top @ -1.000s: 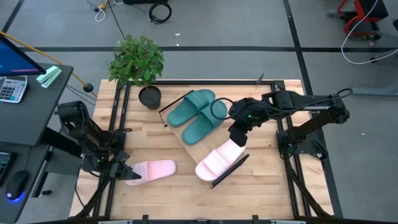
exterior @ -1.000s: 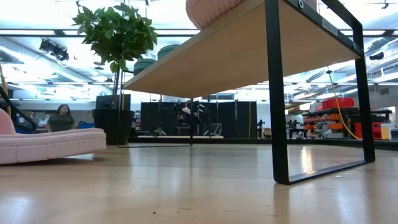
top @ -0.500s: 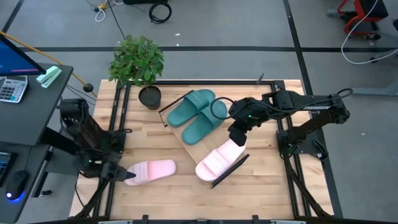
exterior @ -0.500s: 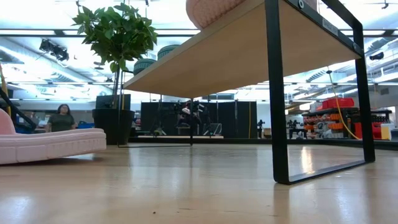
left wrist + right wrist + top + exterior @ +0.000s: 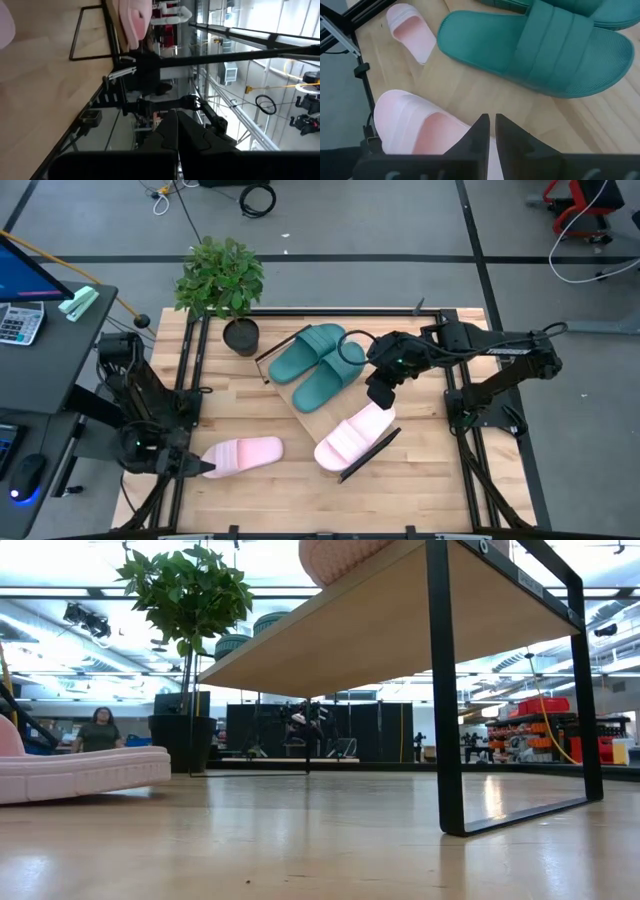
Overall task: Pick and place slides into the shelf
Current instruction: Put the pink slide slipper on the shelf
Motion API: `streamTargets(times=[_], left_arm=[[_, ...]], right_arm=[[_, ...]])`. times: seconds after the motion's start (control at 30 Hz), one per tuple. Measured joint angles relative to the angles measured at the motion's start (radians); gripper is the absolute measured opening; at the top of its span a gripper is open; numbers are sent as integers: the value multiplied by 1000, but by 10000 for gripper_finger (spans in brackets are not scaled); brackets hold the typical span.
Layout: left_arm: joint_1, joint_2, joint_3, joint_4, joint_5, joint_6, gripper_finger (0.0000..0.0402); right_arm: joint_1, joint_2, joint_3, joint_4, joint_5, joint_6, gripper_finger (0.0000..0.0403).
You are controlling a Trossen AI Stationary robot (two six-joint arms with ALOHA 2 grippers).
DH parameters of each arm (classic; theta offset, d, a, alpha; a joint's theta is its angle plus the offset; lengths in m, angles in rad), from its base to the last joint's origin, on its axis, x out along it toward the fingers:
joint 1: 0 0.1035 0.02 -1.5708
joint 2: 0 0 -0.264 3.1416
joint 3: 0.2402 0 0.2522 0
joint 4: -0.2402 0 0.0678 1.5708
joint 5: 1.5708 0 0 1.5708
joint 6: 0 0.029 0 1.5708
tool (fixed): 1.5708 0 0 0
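Note:
The shelf point(image 5: 308, 416) lies slantwise on the tabletop, its board raised on black end bars point(image 5: 445, 690). Two teal slides point(image 5: 318, 365) lie side by side on its far half, and one pink slide point(image 5: 350, 436) rests sole-down on its near half. The second pink slide point(image 5: 246, 452) lies flat on the tabletop near the left edge. My left gripper point(image 5: 198, 467) is shut, just off that slide's left end, apart from it. My right gripper point(image 5: 490, 126) is shut and hovers over the shelf's pink slide point(image 5: 415, 125), beside a teal slide point(image 5: 545, 45).
A potted plant point(image 5: 225, 285) stands at the table's far left corner, close to the shelf's far end. Black frame rails point(image 5: 190, 350) run along both table sides. Bare wood point(image 5: 250, 405) lies between the floor slide and the shelf. People show far off in the room.
My left gripper has drawn back a little toward the table's left near corner, away from the pink slide's end. My right gripper has shifted slightly toward the far edge above the shelf. All slides have stayed where they were.

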Motion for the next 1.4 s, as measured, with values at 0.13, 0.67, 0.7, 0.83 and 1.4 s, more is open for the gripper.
streamTargets(times=[0.13,0.67,0.7,0.83,1.4], left_arm=[[8,0,0,-66,22,-98,0],[276,-34,2,-216,762,-350,4],[298,-33,2,-267,813,-412,4],[344,-33,23,-375,961,-546,3],[165,-114,41,-606,481,-641,2]], right_arm=[[-1,0,0,0,-1,0,36],[-1,0,0,-1,-4,-17,36],[-1,0,0,-1,-4,-17,36],[-1,0,0,-1,-4,3,36],[-1,0,0,-1,0,-26,36]])
